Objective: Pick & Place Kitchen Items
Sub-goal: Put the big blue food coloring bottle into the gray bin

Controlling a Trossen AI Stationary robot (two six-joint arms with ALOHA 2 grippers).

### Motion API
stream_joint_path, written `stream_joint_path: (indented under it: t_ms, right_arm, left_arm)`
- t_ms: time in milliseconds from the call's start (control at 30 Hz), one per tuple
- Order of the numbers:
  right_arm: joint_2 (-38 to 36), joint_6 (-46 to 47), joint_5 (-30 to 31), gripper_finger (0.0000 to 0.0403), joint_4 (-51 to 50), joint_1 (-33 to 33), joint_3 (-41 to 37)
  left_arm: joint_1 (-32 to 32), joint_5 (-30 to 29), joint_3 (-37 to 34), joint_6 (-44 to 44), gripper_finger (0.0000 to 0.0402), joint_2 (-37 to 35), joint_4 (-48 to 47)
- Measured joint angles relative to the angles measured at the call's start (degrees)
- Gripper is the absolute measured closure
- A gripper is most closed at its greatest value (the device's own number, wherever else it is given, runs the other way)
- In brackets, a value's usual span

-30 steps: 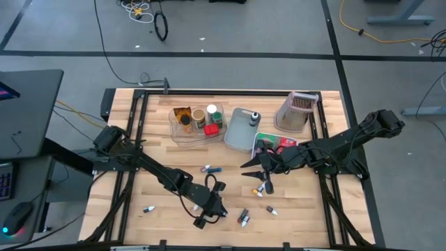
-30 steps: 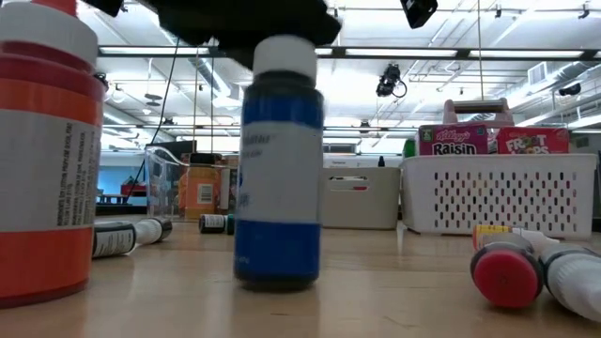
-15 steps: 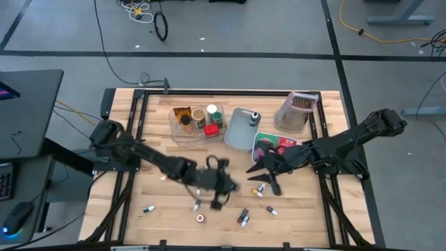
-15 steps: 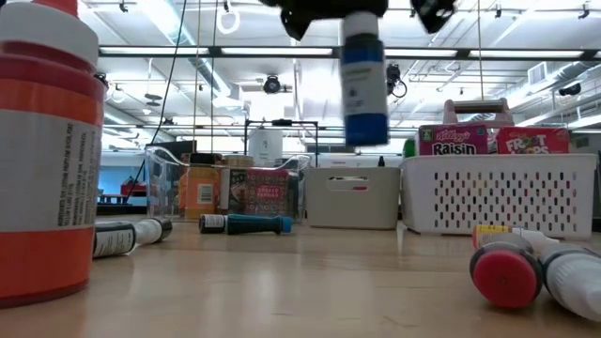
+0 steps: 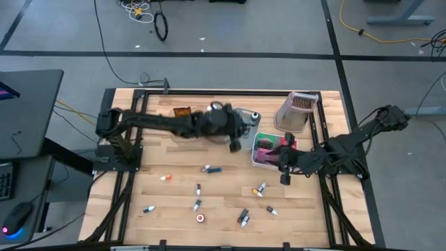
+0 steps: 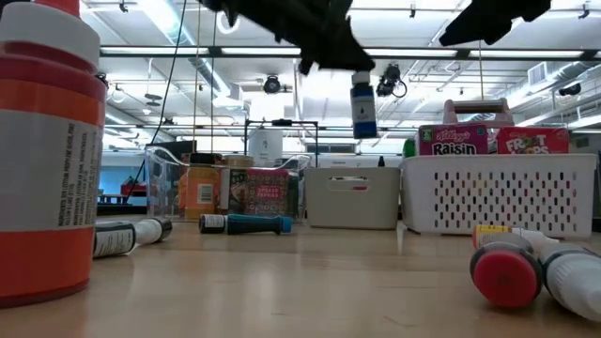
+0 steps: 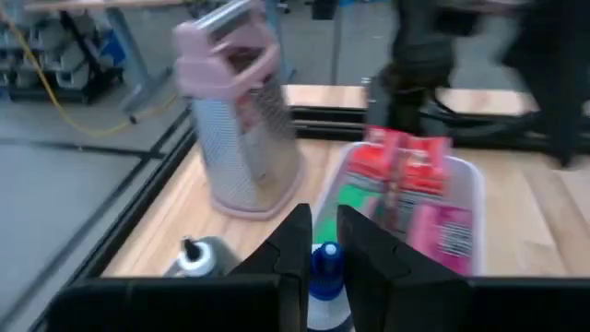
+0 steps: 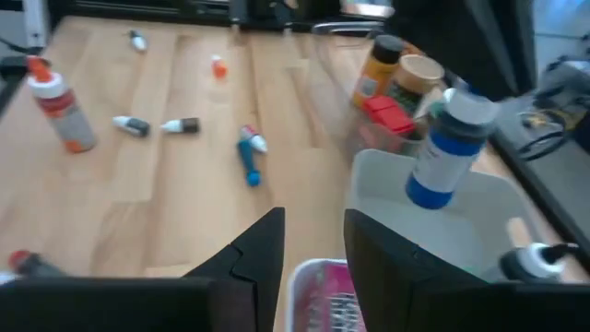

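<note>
- Bottle in the air: the left end effector has its fingers clamped tight on a small blue bottle with a white cap, held upright and clear of the tabletop.
- The right wrist view shows that bottle hanging over the far side of the grey bin, with another small bottle with a dark tip standing inside the bin.
- In the left wrist view the 2 fingers pinch the bottle at the top of its cap, the pink-handled grater and the white perforated bin of red, pink and green boxes ahead.
- The right end effector hangs over the white perforated bin; its fingers stand a little apart with nothing between them.
- The clear bin at the back holds jars and an orange packet, partly hidden under the left arm.
- Tiny bottles lie scattered on the front of the tabletop: a blue one on its side, an orange-capped one, a red cap, and several more nearby.
- In the low view a big orange-and-white bottle stands close at the left edge.
</note>
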Motion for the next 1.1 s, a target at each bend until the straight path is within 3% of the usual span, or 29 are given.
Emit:
stream_joint_path:
  t_ms: [233, 467, 1100]
  right_arm:
    - [-0.6, -4.4, 5.0, 0.028, 0.8, -0.6, -0.2]
    - [-0.6, -5.9, 4.7, 0.028, 3.1, -1.2, -0.2]
    - [-0.6, -6.1, 4.4, 0.028, 3.8, -1.2, -0.2]
  left_arm:
    - [10.7, 6.9, -0.2, -4.4, 0.0356, 3.0, 1.8]
    - [15.0, 12.7, -0.1, -7.0, 0.0355, 9.0, 8.2]
    - [15.8, 9.3, 0.3, -7.8, 0.0357, 16.9, 10.4]
